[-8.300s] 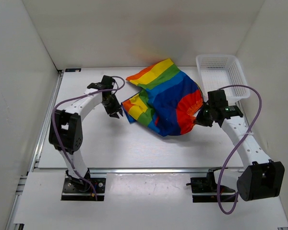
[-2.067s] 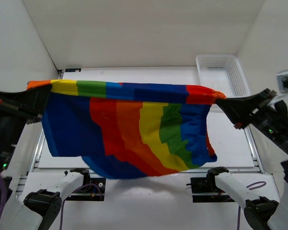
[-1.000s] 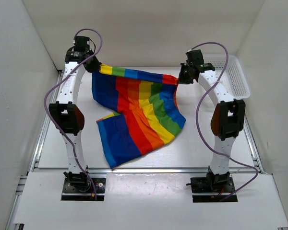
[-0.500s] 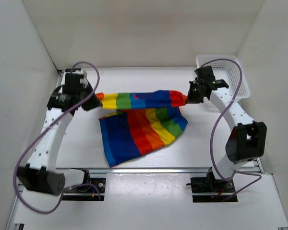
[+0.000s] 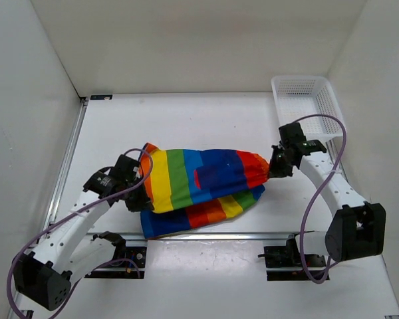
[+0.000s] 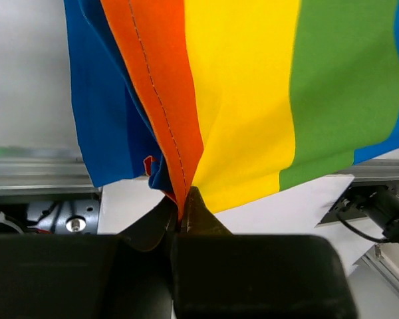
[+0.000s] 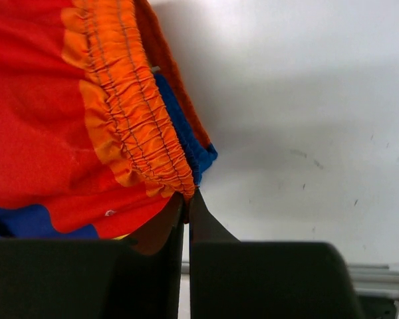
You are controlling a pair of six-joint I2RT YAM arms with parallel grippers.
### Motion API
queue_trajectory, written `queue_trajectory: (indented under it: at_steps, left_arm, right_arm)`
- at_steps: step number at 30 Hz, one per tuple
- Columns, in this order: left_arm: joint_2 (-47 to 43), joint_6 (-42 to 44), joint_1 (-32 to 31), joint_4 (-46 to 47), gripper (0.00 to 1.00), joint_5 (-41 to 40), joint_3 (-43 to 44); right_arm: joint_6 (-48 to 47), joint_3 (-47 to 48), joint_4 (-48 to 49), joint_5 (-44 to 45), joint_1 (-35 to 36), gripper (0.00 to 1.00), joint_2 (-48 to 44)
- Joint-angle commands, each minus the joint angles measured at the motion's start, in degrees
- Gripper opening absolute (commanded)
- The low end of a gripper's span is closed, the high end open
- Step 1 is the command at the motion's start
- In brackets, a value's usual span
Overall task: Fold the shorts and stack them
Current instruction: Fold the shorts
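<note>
The rainbow-striped shorts [image 5: 203, 179] lie folded over themselves near the table's front edge, the upper layer stretched between both grippers. My left gripper [image 5: 141, 187] is shut on the orange hem at the left end; the left wrist view shows the shorts [image 6: 253, 93] pinched at the gripper [image 6: 182, 214]. My right gripper [image 5: 272, 167] is shut on the gathered orange waistband at the right end; the right wrist view shows the shorts [image 7: 66, 113] held at the gripper [image 7: 187, 199]. A lower layer with blue, red and orange stripes shows beneath the front edge.
A white mesh basket [image 5: 306, 100] stands at the back right corner. The metal rail [image 5: 206, 234] of the table's front edge runs just in front of the shorts. White walls enclose the table on three sides.
My left gripper has moved toward the front edge, carrying its end of the held edge of the shorts over the lower part, so the shorts are now folded double.
</note>
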Motion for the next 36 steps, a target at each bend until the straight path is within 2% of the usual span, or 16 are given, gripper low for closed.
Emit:
queue_trajectory:
  at_steps: [1, 3, 4, 6, 7, 8, 11, 12, 16, 19, 20, 21, 23, 27, 33, 36]
  left_arm:
    - [-1.7, -4.8, -1.1, -1.3, 0.10, 0.4, -3.9]
    - [-1.7, -6.5, -1.7, -1.3, 0.10, 0.4, -5.3]
    - [-1.7, -7.2, -2.4, -1.3, 0.10, 1.2, -6.3]
    - [-1.7, -8.0, -3.1, -1.3, 0.12, 1.9, -6.9]
    - [-1.7, -8.0, -3.8, -1.3, 0.22, 3.3, -7.5]
    - [-1.7, -7.4, -3.8, -1.3, 0.46, 3.8, -7.5]
    - [-1.2, -5.1, -3.8, -4.4, 0.84, 2.2, -4.4]
    - [-0.4, -5.1, -3.8, -5.5, 1.00, 1.2, -2.7]
    - [2.7, -4.5, -3.8, -7.1, 1.00, -4.3, 6.4]
    - [5.7, -4.5, -3.8, -3.8, 0.90, -6.9, 10.1]
    - [8.1, -4.5, -3.8, -1.4, 0.80, -8.4, 10.1]
    - [9.4, -4.5, -3.2, -0.3, 0.74, -9.0, 10.1]
    - [13.8, -5.2, -2.5, 0.8, 0.69, -9.0, 8.8]
    - [18.2, -10.2, -1.9, 5.9, 0.80, -8.2, 4.7]
    - [31.5, -11.7, -0.1, 15.1, 0.77, -5.2, 2.4]
    - [39.7, -8.3, -0.1, 15.1, 0.77, -6.6, 7.4]
  right_arm:
    - [1.4, -2.5, -2.0, 3.8, -0.4, 0.00, -2.5]
    - [2.0, -4.3, -3.3, 2.8, -0.4, 0.00, -4.5]
    - [2.6, -4.8, -3.3, 2.2, -0.4, 0.06, -5.3]
    - [3.3, -5.5, -4.1, 0.5, -0.4, 0.34, -7.0]
    - [3.3, -5.5, -4.6, 0.5, -0.4, 0.62, -7.7]
    - [4.2, -5.5, -5.1, 0.5, -0.4, 0.69, -7.7]
    - [5.4, -3.2, -6.4, 2.0, -0.4, 0.79, -8.8]
    - [5.4, -1.7, -6.4, 2.0, -0.4, 0.79, -9.3]
    - [6.0, 2.2, -4.8, 3.3, -0.4, 0.82, -8.3]
    - [6.0, 5.0, -1.8, 0.5, -0.4, 0.68, -4.7]
    - [6.0, 5.8, -1.8, -0.5, 0.3, 0.56, -3.6]
    - [6.0, 6.6, -1.2, -1.0, 1.1, 0.52, -2.6]
    - [6.0, 7.1, -0.1, -1.0, 2.1, 0.42, -0.5]
    - [4.5, 4.0, 4.4, -8.5, 4.9, 0.38, 3.3]
    - [9.0, -6.5, 13.7, -9.9, 8.0, 0.29, 13.0]
    - [14.2, -9.0, 17.0, -9.9, 8.0, 0.35, 16.4]
